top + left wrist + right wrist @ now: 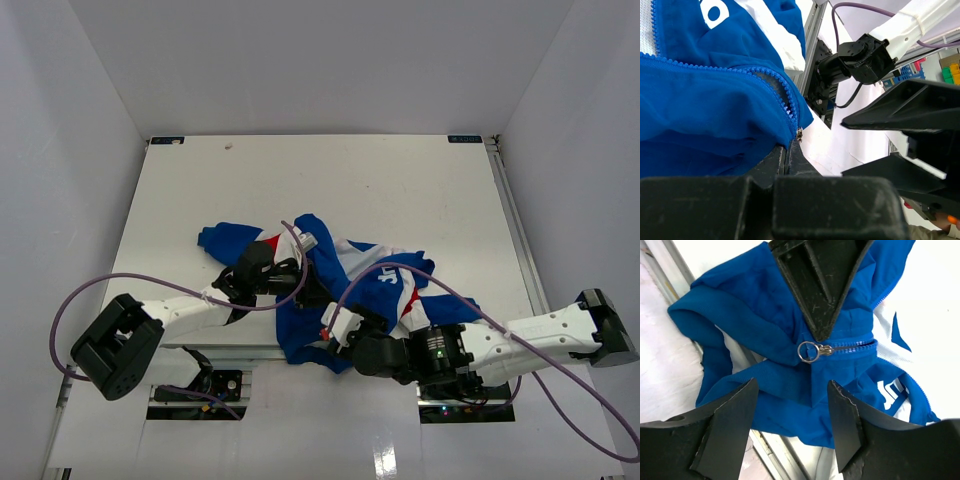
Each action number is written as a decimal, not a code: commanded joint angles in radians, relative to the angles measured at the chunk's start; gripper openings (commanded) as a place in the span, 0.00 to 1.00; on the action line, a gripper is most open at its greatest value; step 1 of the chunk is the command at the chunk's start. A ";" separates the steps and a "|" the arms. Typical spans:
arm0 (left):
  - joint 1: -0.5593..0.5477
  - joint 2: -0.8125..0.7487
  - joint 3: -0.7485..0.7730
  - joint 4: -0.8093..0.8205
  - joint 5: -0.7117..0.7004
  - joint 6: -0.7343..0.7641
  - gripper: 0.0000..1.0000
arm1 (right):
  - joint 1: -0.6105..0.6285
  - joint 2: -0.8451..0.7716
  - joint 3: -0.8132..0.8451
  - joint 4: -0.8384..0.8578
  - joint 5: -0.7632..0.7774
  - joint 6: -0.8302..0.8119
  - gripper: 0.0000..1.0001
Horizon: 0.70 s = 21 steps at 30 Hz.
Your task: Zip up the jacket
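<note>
We find the jacket (pixel 296 335) crumpled in the lower middle of the top view, its hem spilling over the near edge of the table (pixel 400 190). The zipper pull (pixel 810 351), with its metal ring, sits at the centre of the right wrist view, right down at the hem end. No teeth beside it look joined, and the two rows part right from the slider. So we judge the zipping barely begun, with nearly the whole length left to close. The left gripper (pixel 788 162) is fully closed, pinching blue hem fabric just beside the slider, seemingly to anchor it. The right gripper (pixel 792 390) stands well apart and holds nothing, its fingers low in that view, just short of the ring. It has not yet closed on the pull.
</note>
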 commanded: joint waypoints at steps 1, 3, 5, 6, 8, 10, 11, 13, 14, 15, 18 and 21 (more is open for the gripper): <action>0.010 0.003 0.001 0.035 0.030 -0.015 0.00 | 0.012 0.060 0.004 0.099 0.110 -0.023 0.63; 0.010 0.008 0.001 0.038 0.036 -0.017 0.00 | 0.012 0.084 0.015 0.110 0.117 -0.030 0.62; 0.013 0.010 0.000 0.042 0.039 -0.020 0.00 | 0.012 0.112 0.023 0.117 0.129 -0.031 0.61; 0.013 0.010 0.000 0.043 0.040 -0.022 0.00 | 0.012 0.124 0.027 0.120 0.139 -0.030 0.61; 0.015 0.009 -0.003 0.046 0.040 -0.023 0.00 | 0.012 0.145 0.037 0.124 0.161 -0.028 0.60; 0.016 0.011 -0.005 0.049 0.041 -0.025 0.00 | 0.012 0.171 0.046 0.124 0.186 -0.028 0.60; 0.016 0.012 -0.005 0.051 0.043 -0.028 0.00 | 0.012 0.183 0.052 0.125 0.190 -0.028 0.60; 0.018 0.014 -0.010 0.063 0.054 -0.034 0.00 | 0.012 0.201 0.059 0.122 0.194 -0.026 0.59; 0.019 0.015 -0.013 0.070 0.059 -0.039 0.00 | 0.012 0.208 0.062 0.122 0.197 -0.023 0.59; 0.021 0.017 -0.015 0.079 0.063 -0.042 0.00 | 0.012 0.216 0.065 0.122 0.208 -0.021 0.58; 0.023 0.023 -0.021 0.105 0.080 -0.058 0.00 | 0.012 0.235 0.079 0.122 0.228 -0.020 0.56; 0.026 0.032 -0.024 0.120 0.093 -0.070 0.00 | 0.012 0.255 0.092 0.122 0.249 -0.025 0.54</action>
